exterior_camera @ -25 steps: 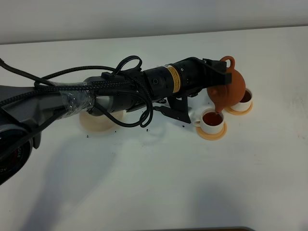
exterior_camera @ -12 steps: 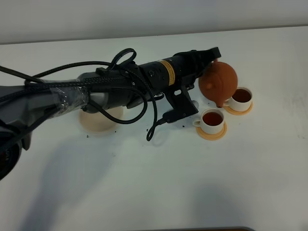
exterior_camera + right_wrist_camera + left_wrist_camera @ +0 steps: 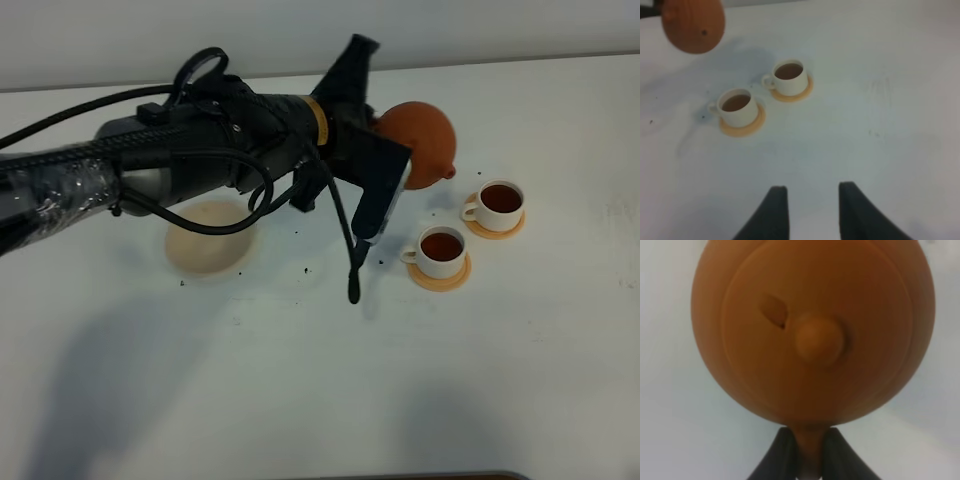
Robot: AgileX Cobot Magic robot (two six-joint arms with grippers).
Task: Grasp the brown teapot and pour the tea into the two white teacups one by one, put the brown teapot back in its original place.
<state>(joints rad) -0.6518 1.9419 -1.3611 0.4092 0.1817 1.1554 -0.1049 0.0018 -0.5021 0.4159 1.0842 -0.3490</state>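
**Teapot held aloft beside two filled cups**

The left gripper point(image 3: 810, 450) is clamped on the loop handle of the squat, round, reddish-brown clay teapot point(image 3: 418, 143); in the left wrist view its two dark fingers point(image 3: 777, 455) press in from either side of the narrow clay handle, and the pot's knobbed lid faces that camera. In the high exterior view the teapot hangs at the far end of the black, cable-wrapped left arm point(image 3: 200, 150), clear of the white tabletop point(image 3: 300, 380) and casting a shadow on it.

Just beyond the gripper's tip, nearer the camera than the pot, stand the two small white cylindrical teacups with side handles — the nearer cup point(image 3: 441, 250) and the farther cup point(image 3: 500, 203) — each on a round orange coaster point(image 3: 440, 278) and each holding dark brown tea. The teapot touches neither cup.

Behind the gripper, partly beneath the arm, lies the round, flat, cream-beige saucer-like disc point(image 3: 205, 250), bare and well apart from the teapot. Small dark specks dot the table between the disc and the cups.

The right gripper point(image 3: 810, 205) hovers over bare tabletop with its dark fingers apart and nothing between them — both cups and the teapot's rounded underside point(image 3: 692, 25) lie well ahead of it
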